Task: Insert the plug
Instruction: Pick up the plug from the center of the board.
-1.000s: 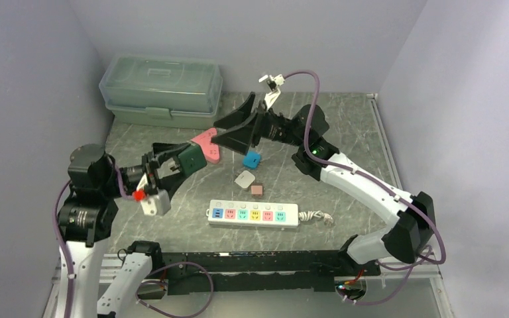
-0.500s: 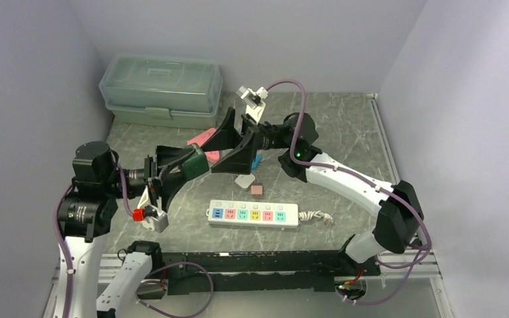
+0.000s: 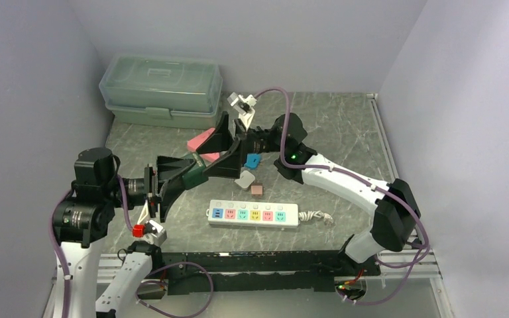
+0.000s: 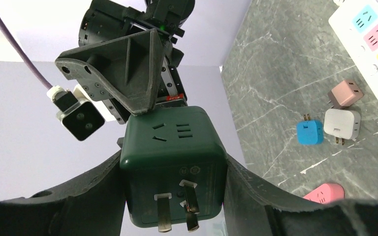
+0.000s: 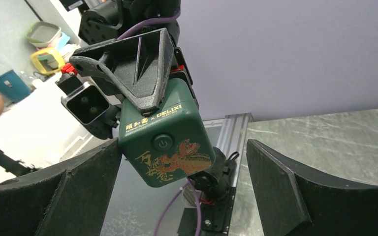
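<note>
The plug is a dark green cube with a gold dragon and a power button on one face, and its metal prongs point toward the left wrist camera. My left gripper is shut on its two sides and holds it in the air left of the table's middle. My right gripper is wide open. Its fingers stand on either side of the cube without touching it, and one finger reaches over the cube's top. The white power strip with coloured sockets lies flat near the front edge.
Loose on the table lie a pink plug, a blue cube, a white cube and a small brown cube. A lidded translucent green box stands at the back left. The strip's cord trails right.
My right gripper has swung left and down until its open fingers bracket the green plug. The left arm has drawn the plug slightly nearer and still holds it.
</note>
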